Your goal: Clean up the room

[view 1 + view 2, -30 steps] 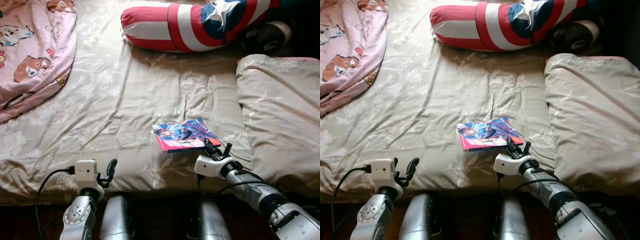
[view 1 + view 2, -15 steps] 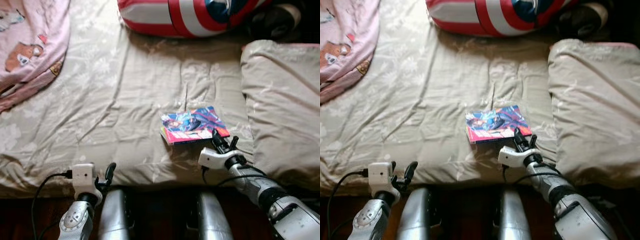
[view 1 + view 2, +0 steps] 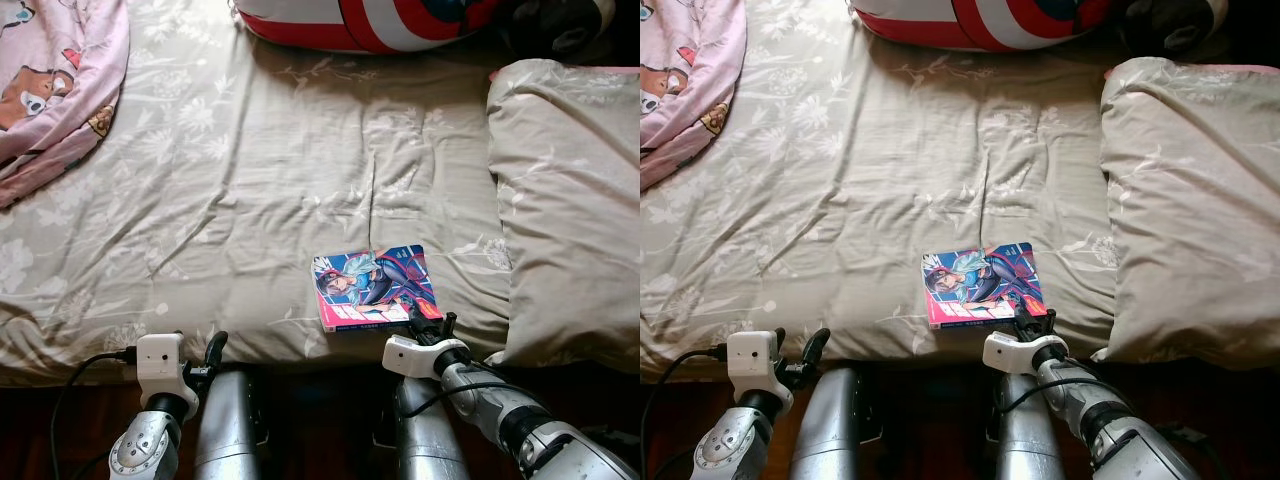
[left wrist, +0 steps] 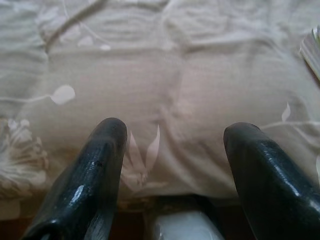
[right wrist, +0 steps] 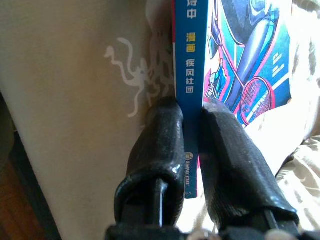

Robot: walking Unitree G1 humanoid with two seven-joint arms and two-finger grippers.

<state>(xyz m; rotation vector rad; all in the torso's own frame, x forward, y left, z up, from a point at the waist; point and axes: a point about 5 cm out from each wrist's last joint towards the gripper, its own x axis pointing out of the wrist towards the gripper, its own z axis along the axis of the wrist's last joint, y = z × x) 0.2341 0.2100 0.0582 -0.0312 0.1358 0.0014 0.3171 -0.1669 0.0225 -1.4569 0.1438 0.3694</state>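
Two black fingers of the right gripper (image 5: pixel 192 150) are clamped on one comic book (image 3: pixel 375 288), pinching its blue spine edge between them, one finger (image 5: pixel 157 145) under the book against the sheet and the other on the cover side. Seen from the head camera, the right gripper (image 3: pixel 430 328) meets the book at its near right corner, right at the front edge of the bed (image 3: pixel 230 190). One book is in sight, flat on the bed with its colourful cover up, showing a drawn figure in pink, blue and red; Chinese characters run along the spine in the right wrist view.

One left gripper (image 3: pixel 210 352) hangs to the left of the book, well apart from it, above the bed's front edge. Its two fingers (image 4: pixel 95 170) are spread apart with nothing between them, pointing at the beige flowered sheet; a corner of the book's page edges (image 4: pixel 312 52) shows at the side of the left wrist view.

Outward from the book: one beige pillow (image 3: pixel 570 200) lies just to its right, in the same flowered fabric as the sheet. One red, white and blue striped cushion (image 3: pixel 370 18) lies beyond the book at the far side of the bed. One pink blanket (image 3: pixel 50 80) printed with cartoon bears lies far to the book's left, at the bed's far left corner.
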